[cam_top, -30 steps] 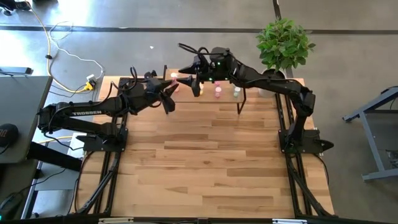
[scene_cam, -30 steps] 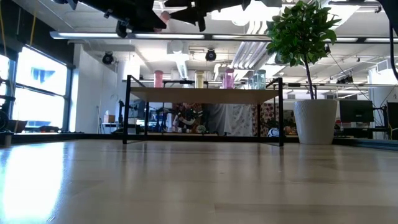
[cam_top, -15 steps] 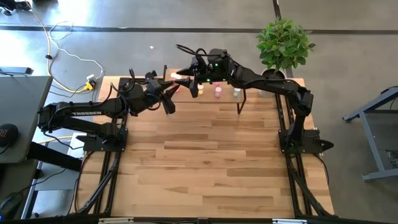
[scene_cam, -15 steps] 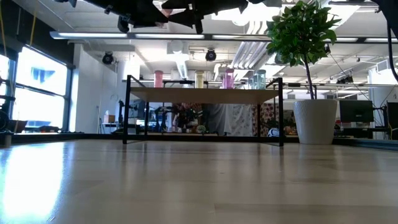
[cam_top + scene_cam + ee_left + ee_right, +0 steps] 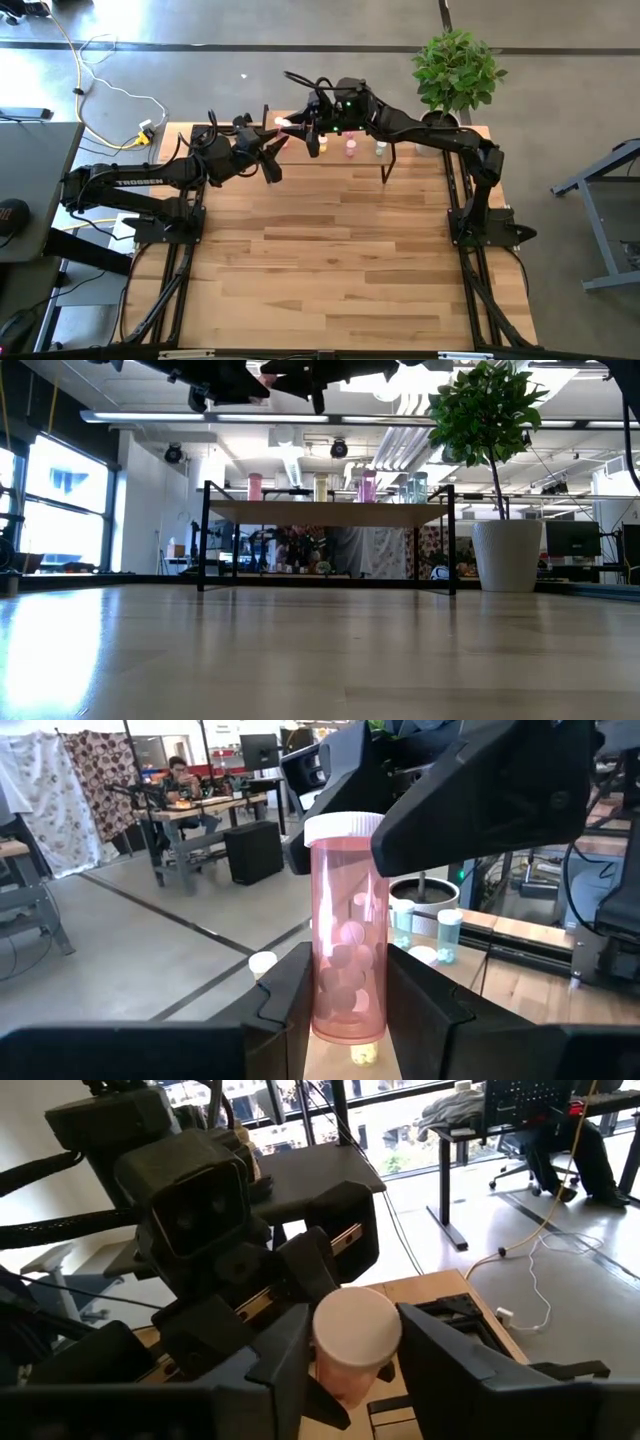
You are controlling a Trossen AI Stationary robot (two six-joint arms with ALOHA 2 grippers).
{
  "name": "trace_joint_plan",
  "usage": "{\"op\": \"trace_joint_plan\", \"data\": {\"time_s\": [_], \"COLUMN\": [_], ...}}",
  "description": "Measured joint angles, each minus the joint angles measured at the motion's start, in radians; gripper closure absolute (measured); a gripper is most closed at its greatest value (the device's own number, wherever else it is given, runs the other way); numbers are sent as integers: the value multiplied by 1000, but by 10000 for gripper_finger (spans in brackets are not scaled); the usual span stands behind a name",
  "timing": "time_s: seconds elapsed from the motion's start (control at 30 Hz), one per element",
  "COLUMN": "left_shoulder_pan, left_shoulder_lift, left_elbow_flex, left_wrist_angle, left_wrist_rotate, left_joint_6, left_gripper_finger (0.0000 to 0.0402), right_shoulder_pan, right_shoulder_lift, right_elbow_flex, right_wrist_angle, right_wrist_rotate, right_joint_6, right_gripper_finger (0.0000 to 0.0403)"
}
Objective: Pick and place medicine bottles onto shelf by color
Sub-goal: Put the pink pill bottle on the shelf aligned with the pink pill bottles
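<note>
**While held in mid-air: one bottle between two grippers**

Though raised clear of the light wooden table [image 5: 330, 250], hangs above the left end of the small wood-topped shelf with black metal legs [image 5: 330, 513]: pink translucent plastic medicine bottle [image 5: 348, 960], upright, white cap on top, pale pills inside. Clamped low on its body by the left gripper [image 5: 348, 1010], fingers closed tight on both sides. Met from the right by the right gripper [image 5: 355, 1350], fingers pressed against either side of the white cap [image 5: 357, 1335]. Seen from above as a meeting point over the table's far left part, near the shelf's left end.

Standing in a row on the shelf top, apart from each other: pink bottle [image 5: 255, 486], yellow bottle [image 5: 321, 486], second pink bottle [image 5: 368, 487], pale green bottles [image 5: 413, 487]. Standing beyond the shelf's right end: green potted plant in a white pot [image 5: 458, 65].
</note>
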Motion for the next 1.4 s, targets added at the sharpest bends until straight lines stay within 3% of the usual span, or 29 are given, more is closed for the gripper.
{"op": "trace_joint_plan", "data": {"time_s": [0.3, 0.67, 0.97, 1.17, 1.4], "left_shoulder_pan": [0, 0, 0, 0, 0], "left_shoulder_lift": [0, 0, 0, 0, -33], "left_elbow_flex": [0, 0, 0, 0, 0], "left_wrist_angle": [0, -1, -45, -78, -113], "left_wrist_rotate": [-2, 11, 36, -8, -40], "left_joint_6": [0, 0, 0, -16, -38], "left_gripper_finger": [305, 290, 213, 156, 142], "right_shoulder_pan": [0, 0, 0, -4, -30], "right_shoulder_lift": [0, -1, -1, -1, -3], "right_elbow_flex": [0, 0, 0, 0, 0], "right_wrist_angle": [-1, -2, -1, -2, -10], "right_wrist_rotate": [-2, -4, -5, -1, 7], "right_joint_6": [7, 5, 4, -8, -37], "right_gripper_finger": [296, 300, 301, 301, 301]}}
